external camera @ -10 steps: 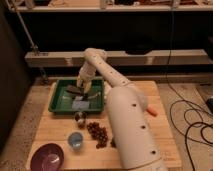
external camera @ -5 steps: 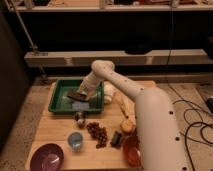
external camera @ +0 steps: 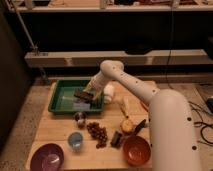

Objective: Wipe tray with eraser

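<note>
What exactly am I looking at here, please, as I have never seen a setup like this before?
The big white shape is a robot arm on a mobile base. There is only one view; where its camera is mounted is unknown. It looks down on a wooden table. The arm ends in a two-finger gripper, reaching into a green tray and shut on a dark eraser for wiping it. On the table lie a purple bowl, an orange-red bowl, a small blue cup, a cluster of dark grapes and a few smaller items I cannot identify.
</note>
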